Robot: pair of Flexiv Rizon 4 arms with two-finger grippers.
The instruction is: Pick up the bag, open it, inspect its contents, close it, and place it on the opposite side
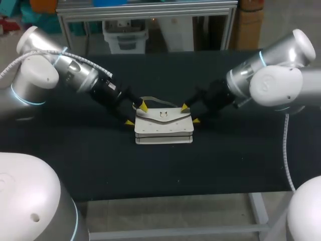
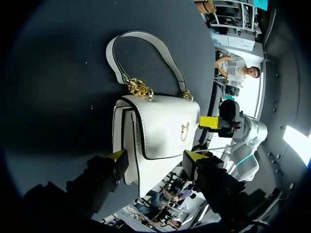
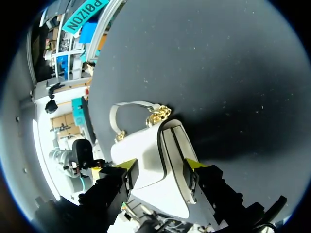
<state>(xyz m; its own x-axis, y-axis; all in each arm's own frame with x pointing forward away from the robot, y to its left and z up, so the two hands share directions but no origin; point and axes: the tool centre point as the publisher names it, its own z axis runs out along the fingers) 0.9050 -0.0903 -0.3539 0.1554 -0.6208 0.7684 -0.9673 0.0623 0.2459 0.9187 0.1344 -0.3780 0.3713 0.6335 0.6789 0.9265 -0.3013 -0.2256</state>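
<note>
- Head view shows the black surface (image 1: 100,170) as the biggest thing, with my two arms coming in from the sides and meeting near its middle.
- The white bag (image 1: 164,125) sits there, between my two sets of fingers. It looks to lie on its back with the flap facing up.
- Its long way runs side to side, from one arm to the other. The flap (image 2: 167,128) points toward me and the strap side points away from me.
- I think the bag is light. Its walls look stiff enough to keep their shape, and the skin looks smooth, so it may slip.
- The strap (image 2: 146,41) lies flat on the surface past the bag. It looks soft and floppy, with gold chain links (image 2: 139,89) where it joins.
- The small gold clasp (image 2: 185,130) sits on the flap. I think the flap edge by it is the place to lift.
- My left fingers (image 1: 136,114) are spread wide around the bag's left end. My right fingers (image 1: 190,113) are spread wide around its right end.
- I cannot tell if any tip touches the bag. Neither side has hold of it. I think the two short ends are good places to squeeze.
</note>
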